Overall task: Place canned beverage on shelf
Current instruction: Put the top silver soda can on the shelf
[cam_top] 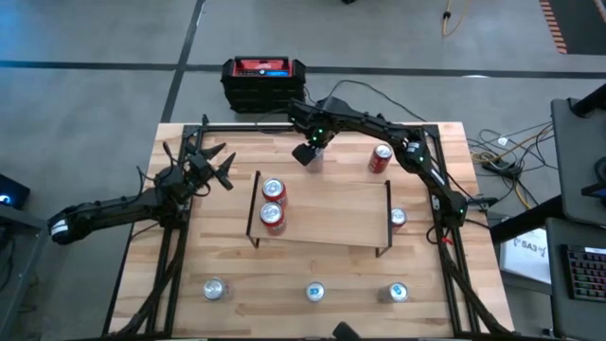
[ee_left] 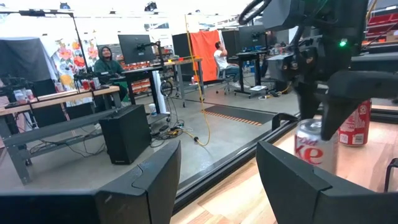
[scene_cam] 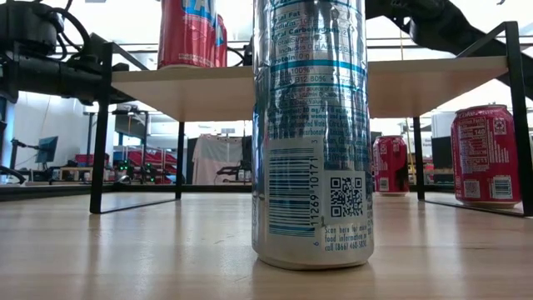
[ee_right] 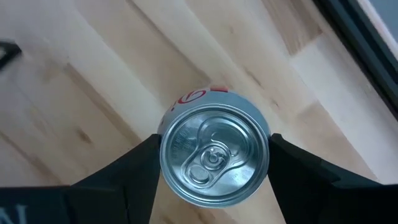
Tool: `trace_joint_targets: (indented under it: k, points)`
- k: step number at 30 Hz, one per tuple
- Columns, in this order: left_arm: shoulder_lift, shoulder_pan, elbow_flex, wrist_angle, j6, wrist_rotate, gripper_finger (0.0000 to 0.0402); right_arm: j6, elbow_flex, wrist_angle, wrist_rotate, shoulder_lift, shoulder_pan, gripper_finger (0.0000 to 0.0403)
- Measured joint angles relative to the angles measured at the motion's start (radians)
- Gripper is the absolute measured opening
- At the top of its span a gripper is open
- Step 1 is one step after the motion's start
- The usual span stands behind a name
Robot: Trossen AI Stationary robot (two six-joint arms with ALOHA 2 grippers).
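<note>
Right jaws: the right gripper point(ee_right: 213, 163) points straight down over a silver can point(ee_right: 214, 154), one dark finger pressed against each side of it, so the can is gripped.
Left jaws: the left gripper point(cam_top: 210, 161) hangs over the table's left side with its fingers spread partway and nothing between them.
Gripped can: it stands upright on the wooden table point(cam_top: 445, 156) near the far edge, just behind the shelf; red lettering shows on its side.
Shelf: the shelf point(cam_top: 331, 213), a low light-wood board on thin black legs, sits mid-table. Two red cans point(cam_top: 274, 204) stand on its left end, touching or nearly so.
Other cans: a red can point(cam_top: 381, 158) stands right of the gripped one, a can point(cam_top: 398, 217) by the shelf's right end, and three silver cans point(cam_top: 314, 292) line the near edge.
</note>
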Motion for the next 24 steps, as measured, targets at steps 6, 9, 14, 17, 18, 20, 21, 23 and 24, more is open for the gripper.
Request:
trace_joint_targets:
  k: [6, 9, 14, 17, 18, 20, 21, 23, 24]
  points:
    - [0.0, 0.0, 0.0, 0.0, 0.0, 0.0, 0.0195, 0.002, 0.006, -0.049, 0.007, -0.051, 0.0, 0.024]
    - [0.0, 0.0, 0.0, 0.0, 0.0, 0.0, 0.0195, 0.004, 0.006, -0.054, 0.007, -0.077, 0.0, 0.024]
    - [0.0, 0.0, 0.0, 0.0, 0.0, 0.0, 0.0195, 0.027, 0.008, -0.116, -0.001, -0.141, 0.0, 0.024]
    - [0.0, 0.0, 0.0, 0.0, 0.0, 0.0, 0.0195, 0.05, 0.009, -0.142, -0.001, -0.189, 0.0, 0.024]
    - [0.0, 0.0, 0.0, 0.0, 0.0, 0.0, 0.0195, 0.056, 0.009, -0.147, -0.001, -0.205, 0.0, 0.024]
    - [0.0, 0.0, 0.0, 0.0, 0.0, 0.0, 0.0195, 0.073, 0.009, -0.151, -0.001, -0.243, 0.002, 0.024]
    - [0.0, 0.0, 0.0, 0.0, 0.0, 0.0, 0.0195, 0.078, 0.009, -0.15, -0.002, -0.263, 0.002, 0.024]
    - [0.0, 0.0, 0.0, 0.0, 0.0, 0.0, 0.0195, 0.097, 0.009, -0.153, -0.005, -0.305, 0.005, 0.024]
    - [0.0, 0.0, 0.0, 0.0, 0.0, 0.0, 0.0195, 0.1, 0.01, -0.155, -0.012, -0.327, 0.005, 0.024]
